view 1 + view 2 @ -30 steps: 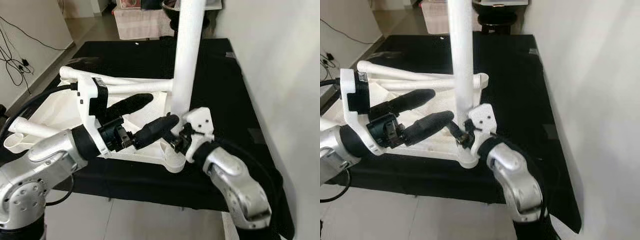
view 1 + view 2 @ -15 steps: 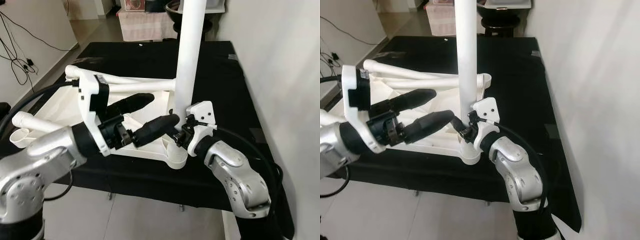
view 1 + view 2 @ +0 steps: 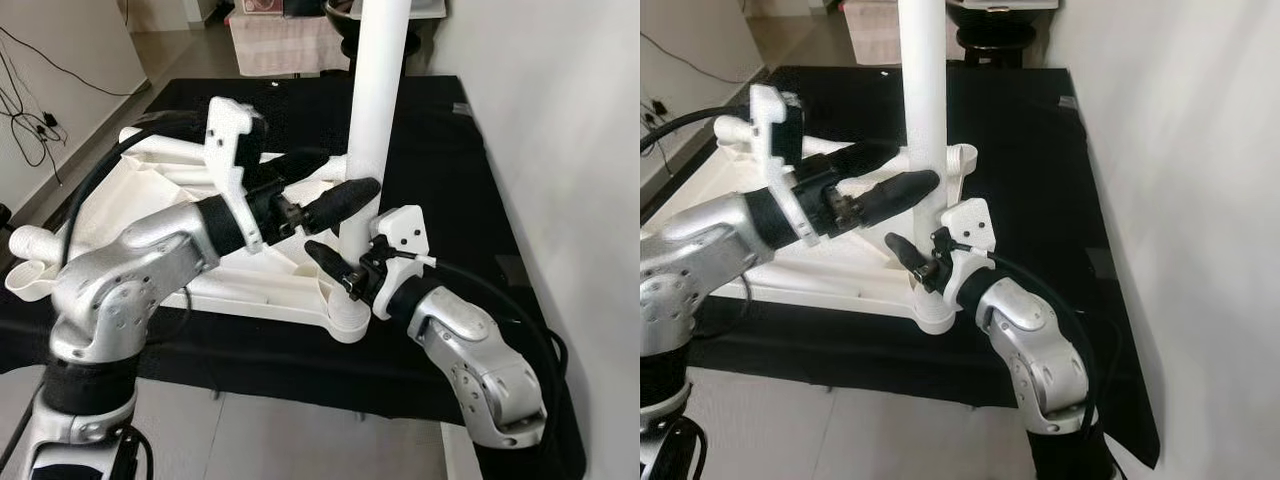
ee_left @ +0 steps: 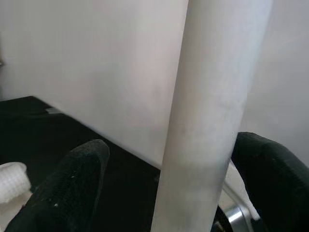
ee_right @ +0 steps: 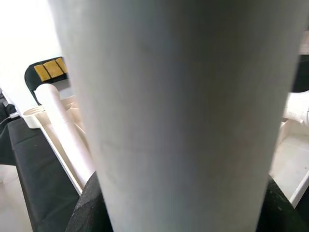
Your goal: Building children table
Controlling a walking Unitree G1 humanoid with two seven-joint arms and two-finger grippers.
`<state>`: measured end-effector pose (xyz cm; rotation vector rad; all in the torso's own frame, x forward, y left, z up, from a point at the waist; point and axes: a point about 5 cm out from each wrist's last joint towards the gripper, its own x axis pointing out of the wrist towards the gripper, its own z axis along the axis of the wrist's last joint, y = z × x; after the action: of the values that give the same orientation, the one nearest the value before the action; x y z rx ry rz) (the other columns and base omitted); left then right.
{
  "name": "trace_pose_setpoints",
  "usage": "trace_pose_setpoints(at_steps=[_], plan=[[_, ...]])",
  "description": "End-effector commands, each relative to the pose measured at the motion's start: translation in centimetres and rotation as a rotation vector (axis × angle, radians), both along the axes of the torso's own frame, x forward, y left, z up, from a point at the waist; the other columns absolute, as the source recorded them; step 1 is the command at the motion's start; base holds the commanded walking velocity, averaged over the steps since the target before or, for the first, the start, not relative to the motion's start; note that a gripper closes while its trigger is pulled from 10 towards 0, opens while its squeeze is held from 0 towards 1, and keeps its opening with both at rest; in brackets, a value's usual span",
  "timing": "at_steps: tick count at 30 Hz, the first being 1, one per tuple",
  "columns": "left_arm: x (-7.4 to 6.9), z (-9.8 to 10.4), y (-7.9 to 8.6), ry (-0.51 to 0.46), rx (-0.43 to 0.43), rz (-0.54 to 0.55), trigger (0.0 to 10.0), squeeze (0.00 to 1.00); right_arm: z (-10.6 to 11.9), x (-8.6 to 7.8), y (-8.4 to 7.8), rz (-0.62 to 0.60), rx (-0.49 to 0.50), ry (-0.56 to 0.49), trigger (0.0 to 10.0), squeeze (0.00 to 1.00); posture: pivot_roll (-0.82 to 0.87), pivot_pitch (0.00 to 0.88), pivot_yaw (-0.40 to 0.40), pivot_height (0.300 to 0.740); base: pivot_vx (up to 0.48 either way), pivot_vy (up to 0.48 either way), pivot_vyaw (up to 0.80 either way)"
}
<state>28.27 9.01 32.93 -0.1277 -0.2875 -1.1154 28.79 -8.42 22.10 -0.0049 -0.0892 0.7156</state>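
The white children's table [image 3: 240, 292] lies upside down on a black-covered surface [image 3: 440, 150]. One white leg [image 3: 378, 100] stands upright in the near right corner socket [image 3: 347, 322]. My left gripper [image 3: 350, 172] is raised beside that leg, open, with one finger on each side of the tube [image 4: 212, 106]. My right gripper [image 3: 335, 256] sits low at the leg's base and is shut on the leg, with one black finger crossing in front of it. Up close, the leg [image 5: 183, 106] stands between the two dark fingers.
More white legs lie loose along the table's far rim [image 3: 160, 140] and at its left end [image 3: 35, 240]. A white wall [image 3: 560, 150] runs close along the right. Cables [image 3: 30, 100] trail on the floor at the left, and furniture stands at the back [image 3: 285, 40].
My left arm has swung in, so its open fingers now straddle the leg higher up. The right gripper stays low at the leg's base.
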Motion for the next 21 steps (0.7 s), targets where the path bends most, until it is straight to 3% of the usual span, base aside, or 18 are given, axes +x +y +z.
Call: trace_pose_setpoints(at_steps=[1, 2, 3, 6, 12, 13, 14, 15, 17, 18, 20, 21], plan=[[0.1, -0.1, -0.2, -0.012, 0.01, -0.004, 10.0, 0.0, -0.9, -0.8, 1.9, 0.138, 0.072, 0.085, 10.0, 0.0, 0.02, 0.15, 0.054, 0.74, 0.0, 0.0, 0.0], [0.1, -0.1, -0.2, -0.012, 0.01, -0.004, 10.0, 0.0, -0.9, -0.8, 1.9, 0.138, 0.072, 0.085, 10.0, 0.0, 0.02, 0.15, 0.054, 0.74, 0.0, 0.0, 0.0], [0.4, 0.1, -2.3, -0.006, 0.037, -0.1, 10.0, 0.0, -0.9, -1.6, 2.5, 0.191, 0.058, 0.066, 10.0, 0.0, 0.02, 0.152, 0.066, 0.74, 0.0, 0.0, 0.0], [0.5, 0.3, -4.0, -0.021, 0.073, -0.176, 10.0, 0.0, -0.9, -2.3, 3.1, 0.241, 0.041, 0.051, 10.0, 0.0, 0.02, 0.154, 0.072, 0.74, 0.0, 0.0, 0.0], [0.9, 0.3, -5.0, -0.06, 0.133, -0.187, 10.0, 0.0, -1.0, -2.7, 3.3, 0.269, 0.023, 0.046, 10.0, 0.0, 0.02, 0.153, 0.075, 0.74, 0.0, 0.0, 0.0], [1.6, 0.4, -5.6, -0.087, 0.166, -0.17, 10.0, 0.0, -1.1, -2.7, 3.4, 0.272, 0.018, 0.044, 10.0, 0.0, 0.03, 0.151, 0.075, 0.74, 0.0, 0.0, 0.0], [1.8, 0.5, -5.8, -0.098, 0.176, -0.164, 5.2, 0.0, -1.1, -2.7, 3.4, 0.271, 0.017, 0.043, 10.0, 0.0, 0.03, 0.151, 0.076, 0.74, 0.0, 0.0, 0.0], [2.2, 0.6, -6.1, -0.106, 0.187, -0.152, 1.7, 0.0, -1.1, -2.7, 3.4, 0.271, 0.016, 0.042, 10.0, 0.0, 0.03, 0.151, 0.076, 0.74, 0.0, 0.0, 0.0], [2.4, 0.6, -6.3, -0.114, 0.195, -0.147, 1.3, 0.0, -1.1, -2.7, 3.4, 0.27, 0.017, 0.04, 10.0, 0.0, 0.03, 0.15, 0.078, 0.74, 0.0, 0.0, 0.0], [2.5, 0.6, -6.4, -0.118, 0.197, -0.145, 5.3, 0.0, -1.1, -2.7, 3.4, 0.268, 0.021, 0.036, 10.0, 0.0, 0.03, 0.149, 0.078, 0.74, 0.0, 0.0, 0.0], [2.5, 0.6, -6.4, -0.118, 0.197, -0.145, 5.3, 0.0, -1.1, -2.7, 3.4, 0.268, 0.021, 0.036, 10.0, 0.0, 0.03, 0.149, 0.078, 0.74, 0.0, 0.0, 0.0], [2.6, 0.6, -6.4, -0.122, 0.197, -0.145, 6.1, 0.0, -1.1, -2.7, 3.4, 0.265, 0.024, 0.032, 10.0, 0.0, 0.03, 0.148, 0.078, 0.74, 0.0, 0.0, 0.0]])
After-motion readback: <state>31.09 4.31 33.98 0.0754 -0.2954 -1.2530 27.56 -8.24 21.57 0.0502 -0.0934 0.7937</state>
